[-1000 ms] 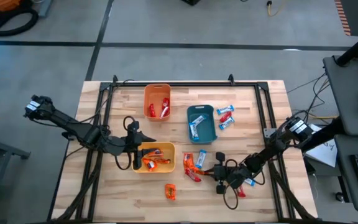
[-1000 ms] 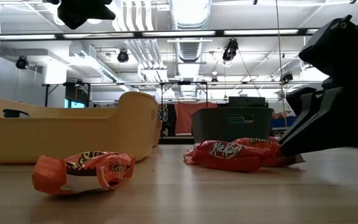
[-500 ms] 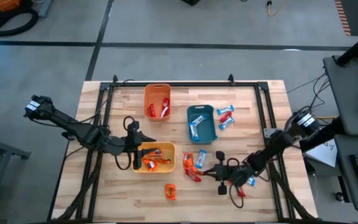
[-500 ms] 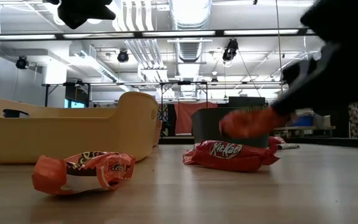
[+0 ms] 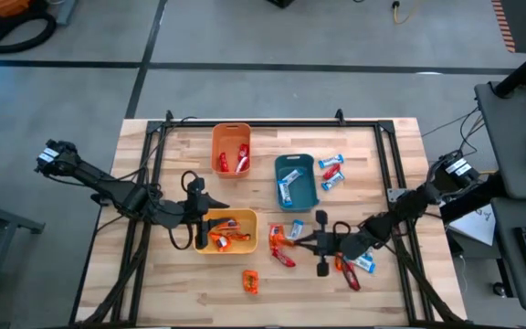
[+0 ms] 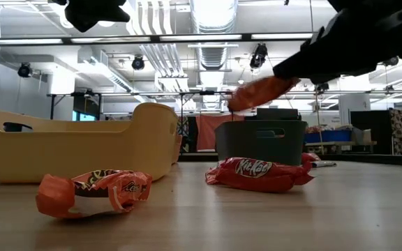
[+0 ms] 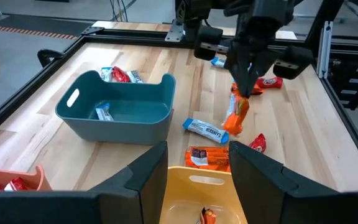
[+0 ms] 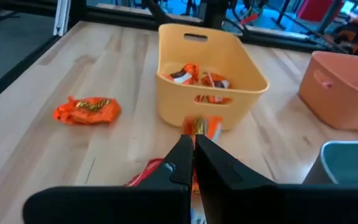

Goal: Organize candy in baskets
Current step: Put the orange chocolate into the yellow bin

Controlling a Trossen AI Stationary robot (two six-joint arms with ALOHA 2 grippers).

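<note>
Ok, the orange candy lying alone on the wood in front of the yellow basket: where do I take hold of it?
Take the orange candy across its plump middle, coming straight down from above with the jaws spanning its narrow width. It lies flat on the table, apart from the yellow basket, so both long sides look free. Its crimped ends look thin, probably a poorer hold.

Orange candy (image 7: pixel 236 116) hung lifted above the table near the yellow basket (image 5: pixel 248 239). Red bars lay in the orange basket (image 5: pixel 230 134); blue ones in the teal basket (image 5: pixel 310 194).
</note>
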